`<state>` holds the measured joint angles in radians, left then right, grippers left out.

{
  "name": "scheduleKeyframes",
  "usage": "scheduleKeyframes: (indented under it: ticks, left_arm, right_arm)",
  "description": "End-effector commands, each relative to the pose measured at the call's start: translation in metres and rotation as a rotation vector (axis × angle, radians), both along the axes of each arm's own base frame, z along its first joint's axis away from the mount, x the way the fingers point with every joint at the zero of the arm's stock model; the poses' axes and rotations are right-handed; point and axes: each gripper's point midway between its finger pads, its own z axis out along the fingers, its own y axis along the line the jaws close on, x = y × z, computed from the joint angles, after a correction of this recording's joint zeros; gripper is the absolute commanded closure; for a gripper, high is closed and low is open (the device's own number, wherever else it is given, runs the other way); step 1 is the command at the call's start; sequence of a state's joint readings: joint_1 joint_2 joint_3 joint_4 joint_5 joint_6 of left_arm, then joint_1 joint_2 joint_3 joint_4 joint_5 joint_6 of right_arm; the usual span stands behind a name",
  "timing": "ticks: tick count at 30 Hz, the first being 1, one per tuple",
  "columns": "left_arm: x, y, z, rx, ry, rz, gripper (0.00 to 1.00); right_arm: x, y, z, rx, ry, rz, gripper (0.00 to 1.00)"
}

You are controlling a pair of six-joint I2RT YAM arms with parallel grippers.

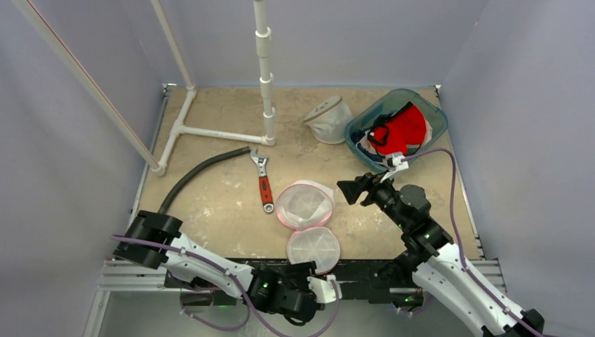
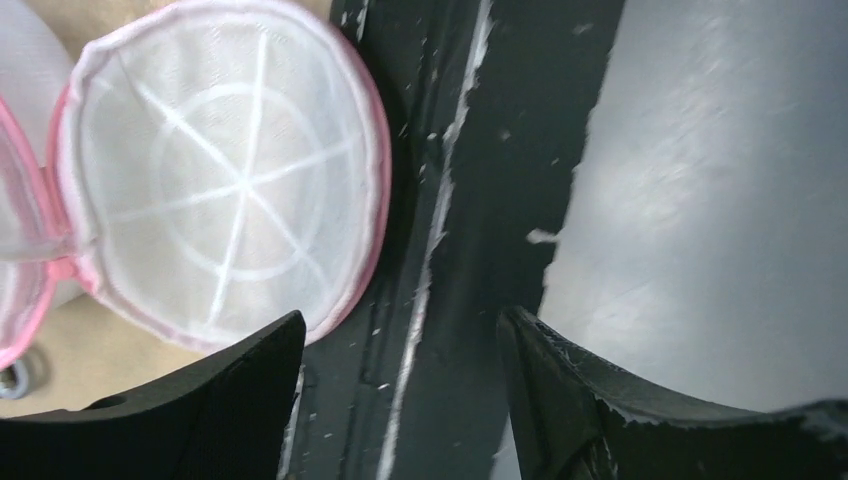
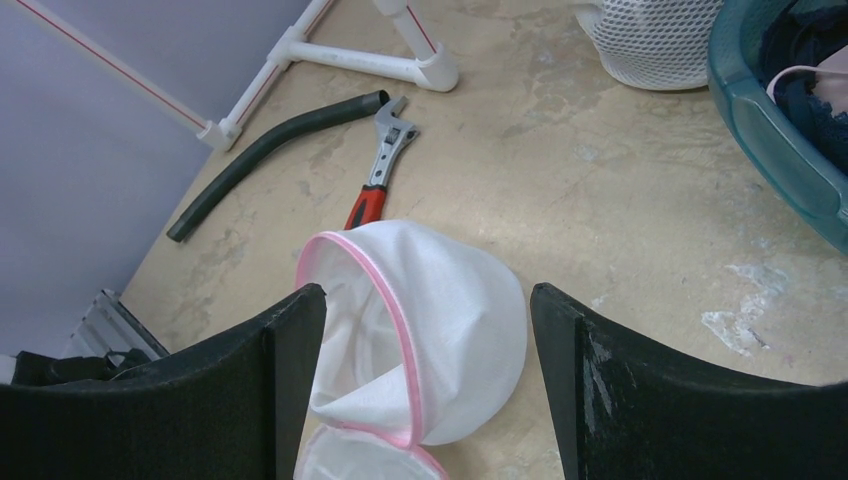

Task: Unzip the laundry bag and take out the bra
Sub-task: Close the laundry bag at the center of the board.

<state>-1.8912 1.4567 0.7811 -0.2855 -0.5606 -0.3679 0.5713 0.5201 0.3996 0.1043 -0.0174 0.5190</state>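
Top external view: the laundry bag (image 1: 307, 223) lies just right of the wrench (image 1: 264, 184), unzipped and folded open like a clamshell. Its two round halves are joined at a pink hinge. The long axis runs from the table's near edge away from the arms, roughly parallel to the wrench. The deep half lies level with the wrench handle, and its mouth seems to tip up and toward the wrench. The flat half lies nearer the arms, with its rim over the dark rail (image 2: 440, 200).

No bra shows inside either half. A red garment (image 1: 403, 130) with dark straps sits in the bin (image 1: 435, 116), well right of the wrench and farther back. I judge that to be the bra, though I cannot be sure.

The right gripper (image 1: 354, 191) hovers right of the wrench, just past the deep half, with its jaws apart and nothing between them. The left gripper (image 2: 400, 318) hangs over the rail, on the near side of the wrench, also spread and empty.

Risks: a nudge on the flat half could slide the limp bag off the near edge. A low pass by the right gripper could snag the mesh and drag the bag. The second mesh bag (image 1: 328, 119), behind and right of the wrench, could be mistaken for this one.
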Motion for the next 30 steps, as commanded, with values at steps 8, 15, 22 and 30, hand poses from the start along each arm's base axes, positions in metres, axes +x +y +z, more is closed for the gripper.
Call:
scheduleKeyframes:
  ticks: [8, 15, 22, 30]
  left_arm:
    - [0.039, -0.013, -0.012, 0.086, -0.128, -0.051, 0.38]
    - [0.049, -0.019, -0.037, 0.134, -0.109, -0.053, 0.45]
    - [0.054, -0.021, -0.031, 0.115, -0.112, -0.034, 0.71]
    - [0.058, -0.019, 0.019, -0.037, -0.097, 0.013, 1.00]
  right_arm:
    - [-0.009, -0.005, 0.008, 0.022, -0.022, -0.002, 0.22]
    - [-0.011, -0.005, 0.012, 0.031, -0.031, 0.005, 0.22]
    - [-0.012, -0.006, 0.015, 0.038, -0.038, 0.004, 0.22]
    - [-0.015, -0.008, 0.029, 0.063, -0.056, -0.002, 0.22]
